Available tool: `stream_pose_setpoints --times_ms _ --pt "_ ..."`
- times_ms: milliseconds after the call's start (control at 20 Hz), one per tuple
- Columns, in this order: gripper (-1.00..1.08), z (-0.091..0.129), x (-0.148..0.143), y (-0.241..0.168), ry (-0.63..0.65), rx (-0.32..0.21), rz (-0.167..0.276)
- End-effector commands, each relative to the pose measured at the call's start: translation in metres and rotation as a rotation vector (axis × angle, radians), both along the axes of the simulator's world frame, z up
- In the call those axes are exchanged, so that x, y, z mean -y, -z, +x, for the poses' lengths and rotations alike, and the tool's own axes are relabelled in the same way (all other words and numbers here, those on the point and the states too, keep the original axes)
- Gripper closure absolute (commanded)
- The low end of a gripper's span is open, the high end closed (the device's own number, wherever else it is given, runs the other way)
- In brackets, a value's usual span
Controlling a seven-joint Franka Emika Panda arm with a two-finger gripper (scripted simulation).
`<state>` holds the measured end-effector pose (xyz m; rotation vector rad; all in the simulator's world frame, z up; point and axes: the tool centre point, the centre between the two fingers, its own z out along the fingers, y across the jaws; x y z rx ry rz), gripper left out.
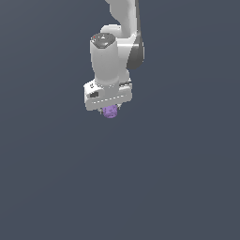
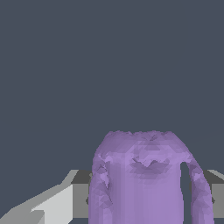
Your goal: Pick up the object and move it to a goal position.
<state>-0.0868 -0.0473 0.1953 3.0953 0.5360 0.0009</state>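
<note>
Ext. view: white arm (image 1: pixel 115 49) points down w/ the gripper (image 1: pixel 110 110) at its lower end; the purple block (image 1: pixel 110 112) sits directly beneath the gripper body, touching it, only its lower part showing, fingertips visible on either side of it. Wrist view: block (image 2: pixel 146 179) fills the space right in front of the cam, lumpy surface w/ a thin loop-like ridge on one side, a grey finger (image 2: pixel 81 192) pressed against each flank, so gripper reads as clamped on the block. Background plain dark grey all round; can't tell if block touches any surface below.
</note>
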Motion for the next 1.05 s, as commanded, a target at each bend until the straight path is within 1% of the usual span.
stream_pose_setpoints --times_ms 0,250,500,750,1000 --pt "1.08 -0.011 -0.001 -0.02 0.0 0.0 0.0" --pt "1.08 -0.029 -0.002 -0.054 0.0 0.0 0.0" --pt "1.08 -0.041 -0.002 -0.08 0.0 0.0 0.0" --pt "1.08 -0.047 -0.003 -0.095 0.0 0.0 0.0" --pt "1.08 -0.048 -0.002 -0.099 0.0 0.0 0.0"
